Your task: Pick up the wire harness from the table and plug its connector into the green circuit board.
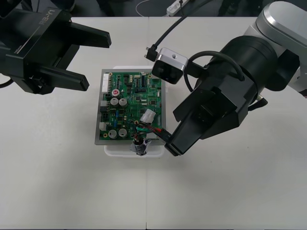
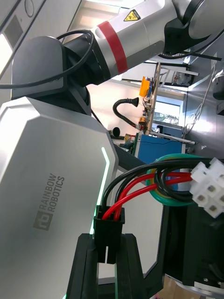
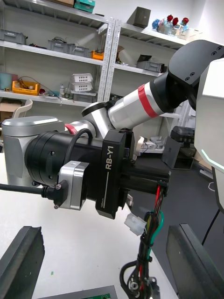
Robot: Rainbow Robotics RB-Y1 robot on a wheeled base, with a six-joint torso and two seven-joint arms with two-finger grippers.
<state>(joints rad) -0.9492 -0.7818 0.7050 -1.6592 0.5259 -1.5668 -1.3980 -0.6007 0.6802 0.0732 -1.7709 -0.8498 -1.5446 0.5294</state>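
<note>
Wire harness [image 1: 152, 129]: off the tabletop [image 1: 57, 182], held over the near right corner of the green circuit board [image 1: 132, 103].
- Its black plug [image 2: 109, 231] sits upright between the right tool's fingers [image 2: 86, 266]; red and black wires rise out of its top and curve away through a green loop.
- A white connector [image 1: 147, 116] on the same bundle lies over the board's right side, just beyond the tool tip.
- The round metal socket [image 1: 139, 146] hangs at the board's near edge, over the white base [image 1: 115, 149]. Cannot tell whether it rests there or dangles.
- Whether the plug meets any header on the board: cannot tell.

Right tool [image 1: 171, 146]: arm enters from the right and angles down towards the base's near right corner. Fingers are together, clamped on the plug from both sides. In the left wrist view the wires droop from its tip, with the socket lowest.

Left tool [image 1: 98, 62]: above the tabletop beyond the board's far left corner, pointing towards the board and clear of it. Its fingers [image 3: 23, 261] stand wide apart with nothing between them. It touches neither harness nor board.
</note>
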